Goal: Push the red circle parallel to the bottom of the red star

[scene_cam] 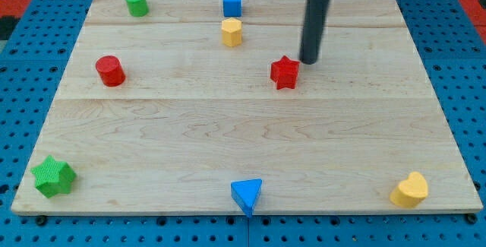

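The red circle (110, 71) is a short cylinder standing at the view's left of the wooden board (243, 133). The red star (285, 72) lies right of the board's middle, at about the same height in the view as the circle. My tip (308, 61) is the lower end of the dark rod, just to the upper right of the red star, close to it or touching it. It is far from the red circle.
A green cylinder (137, 2) stands at the top left. A blue cube (232, 2) and a yellow hexagon (231, 31) are at the top middle. A green star (53, 176), a blue triangle (247, 194) and a yellow heart (410, 190) line the bottom edge.
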Available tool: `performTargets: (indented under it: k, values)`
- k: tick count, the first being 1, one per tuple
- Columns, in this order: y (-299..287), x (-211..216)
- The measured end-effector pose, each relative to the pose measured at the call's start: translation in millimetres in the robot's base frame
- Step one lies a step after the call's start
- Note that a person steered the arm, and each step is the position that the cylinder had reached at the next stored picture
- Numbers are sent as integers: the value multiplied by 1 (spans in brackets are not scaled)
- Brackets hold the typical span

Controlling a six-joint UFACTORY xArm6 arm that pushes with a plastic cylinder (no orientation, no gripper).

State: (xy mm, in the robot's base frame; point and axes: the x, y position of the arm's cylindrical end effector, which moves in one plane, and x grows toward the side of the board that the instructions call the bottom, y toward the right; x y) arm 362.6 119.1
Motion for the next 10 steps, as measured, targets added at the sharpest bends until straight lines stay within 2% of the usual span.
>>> performTargets:
  k: [1, 2, 3, 4, 5, 6, 7, 8, 9, 10]
  values:
    - [7, 29]
    - [-33, 50]
    - [-112, 41]
    - [-115, 33]
    - [-91, 56]
    - [-153, 127]
    - [-286, 132]
    - [-388, 121]
    - [-398, 52]
    - [-410, 18]
